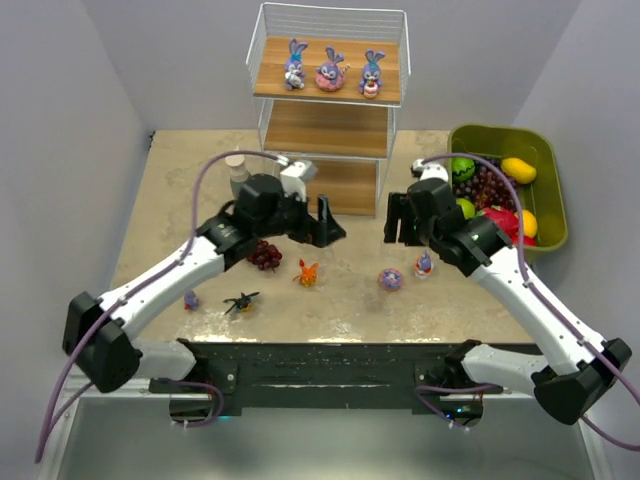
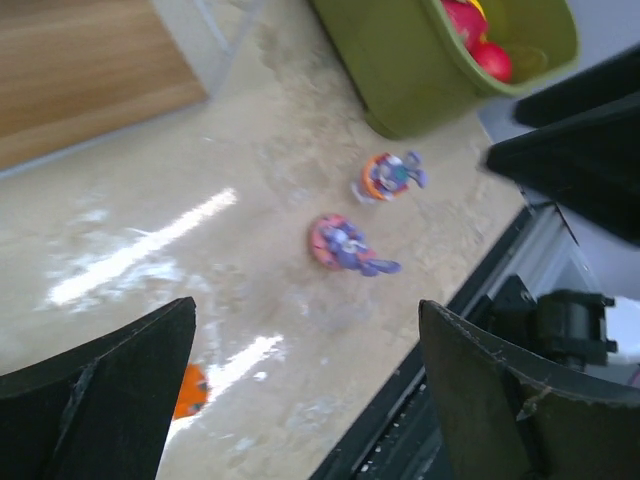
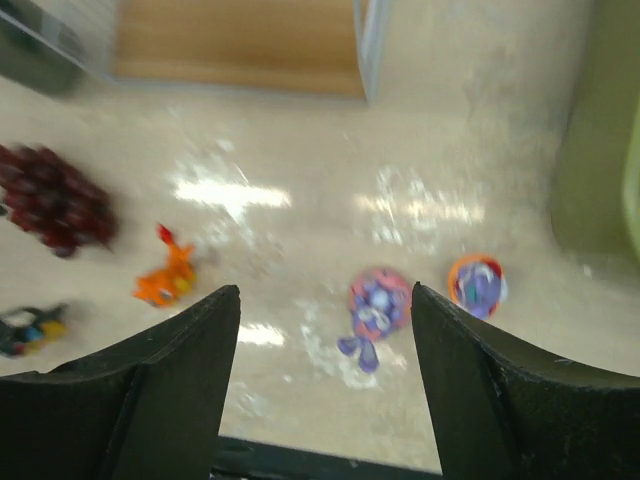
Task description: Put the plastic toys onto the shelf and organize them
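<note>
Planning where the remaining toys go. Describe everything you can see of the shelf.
The shelf is a white wire rack with three light wooden boards, standing upright at the far edge of the beige table. A wire rail rings the top tier, where three purple-blue bunny figurines stand in a row, the middle one in a pink ring. The middle board is bare; the bottom one looks bare where visible.

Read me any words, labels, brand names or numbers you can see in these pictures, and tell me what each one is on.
None can be read in any view.
The bottle left of the shelf shows no label that can be made out.
The shelf, the green bin and the toys carry no visible lettering; both wrist views are blurred.
</note>
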